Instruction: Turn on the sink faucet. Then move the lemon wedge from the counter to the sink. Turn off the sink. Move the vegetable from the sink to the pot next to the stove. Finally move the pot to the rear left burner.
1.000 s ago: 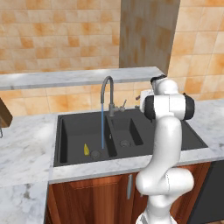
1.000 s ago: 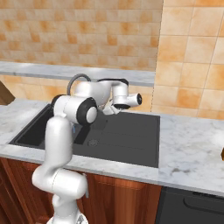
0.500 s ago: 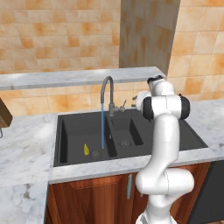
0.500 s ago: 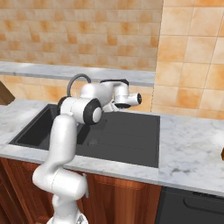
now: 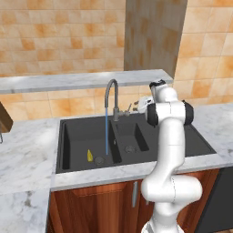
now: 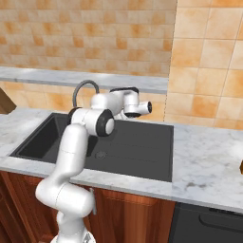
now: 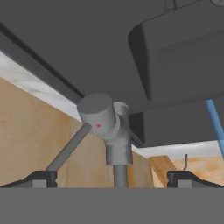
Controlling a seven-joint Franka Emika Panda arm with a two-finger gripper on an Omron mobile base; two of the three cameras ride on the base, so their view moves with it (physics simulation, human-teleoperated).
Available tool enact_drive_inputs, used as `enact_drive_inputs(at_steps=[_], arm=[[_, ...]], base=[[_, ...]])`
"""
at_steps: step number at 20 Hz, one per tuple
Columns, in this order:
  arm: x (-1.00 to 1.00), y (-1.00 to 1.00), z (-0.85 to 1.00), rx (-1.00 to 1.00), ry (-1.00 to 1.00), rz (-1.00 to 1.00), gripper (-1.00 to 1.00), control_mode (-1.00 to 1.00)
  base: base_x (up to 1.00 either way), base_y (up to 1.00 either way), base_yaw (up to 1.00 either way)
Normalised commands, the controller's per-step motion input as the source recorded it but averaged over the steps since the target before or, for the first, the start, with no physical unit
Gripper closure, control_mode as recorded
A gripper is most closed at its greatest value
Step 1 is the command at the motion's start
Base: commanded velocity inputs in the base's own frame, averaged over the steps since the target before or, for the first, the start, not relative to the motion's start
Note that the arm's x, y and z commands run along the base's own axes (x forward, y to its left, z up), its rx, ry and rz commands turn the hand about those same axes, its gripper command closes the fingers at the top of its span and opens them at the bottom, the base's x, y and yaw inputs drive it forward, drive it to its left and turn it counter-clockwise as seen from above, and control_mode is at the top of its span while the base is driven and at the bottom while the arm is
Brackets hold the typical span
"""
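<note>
The dark grey sink faucet [image 5: 111,93] curves over the black sink [image 5: 73,132], and a thin blue stream of water [image 5: 106,132] falls into the left basin. The yellow lemon wedge [image 5: 89,155], the vegetable, lies in that basin beside the drain. My gripper [image 5: 139,103] hovers at the faucet's base on its right, jaws open. In the hand view the gripper [image 7: 113,179] faces the faucet's valve body [image 7: 99,116] and slanting lever [image 7: 68,148] from close by, touching neither. The faucet's arc [image 6: 85,88] rises behind my arm. The pot and rear left burner are out of view.
Marble counter [image 5: 27,154] flanks the sink on both sides, wider on the right [image 6: 209,161]. A marble ledge [image 5: 68,82] runs along the tiled wall above the faucet. A brown wooden thing [image 5: 4,119] stands at the far left. A dark appliance front [image 6: 209,223] shows below the counter's right end.
My hand has slid a little left and down toward the faucet's base. The jaws stay open, and the water keeps running onto the same spot.
</note>
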Motion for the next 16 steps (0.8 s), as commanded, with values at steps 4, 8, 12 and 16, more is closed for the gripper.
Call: enact_drive_inputs(at_steps=[4, 8, 12, 16], arm=[[0.27, 0.08, -0.14, 0.05, 0.07, -0.01, -1.00, -1.00], [0.28, 0.06, -0.14, 0.04, 0.07, -0.01, -1.00, -1.00], [0.27, 0.04, -0.16, 0.04, 0.06, -0.01, -1.00, -1.00], [0.25, 0.00, -0.14, 0.03, 0.04, 0.00, -1.00, -1.00]], base=[[0.00, 0.00, 0.00], [0.00, 0.00, 0.00], [0.00, 0.00, 0.00], [0.00, 0.00, 0.00]])
